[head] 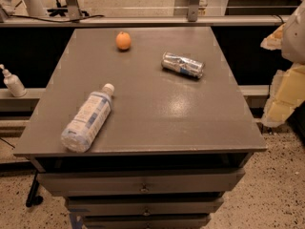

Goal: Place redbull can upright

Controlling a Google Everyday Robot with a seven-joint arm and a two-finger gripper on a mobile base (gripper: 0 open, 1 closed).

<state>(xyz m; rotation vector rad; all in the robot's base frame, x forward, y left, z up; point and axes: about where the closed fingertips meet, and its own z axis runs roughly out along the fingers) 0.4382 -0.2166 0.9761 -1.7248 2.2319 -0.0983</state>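
can [183,65] lies sideways on table [143,109]; gripper [286,92] at right edge, open; we'd grasp across its middle.

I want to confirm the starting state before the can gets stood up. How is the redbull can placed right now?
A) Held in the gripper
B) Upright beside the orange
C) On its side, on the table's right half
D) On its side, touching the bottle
C: the redbull can lies on its side on the table, apart from the orange and bottle; the gripper is beyond the table's right edge.
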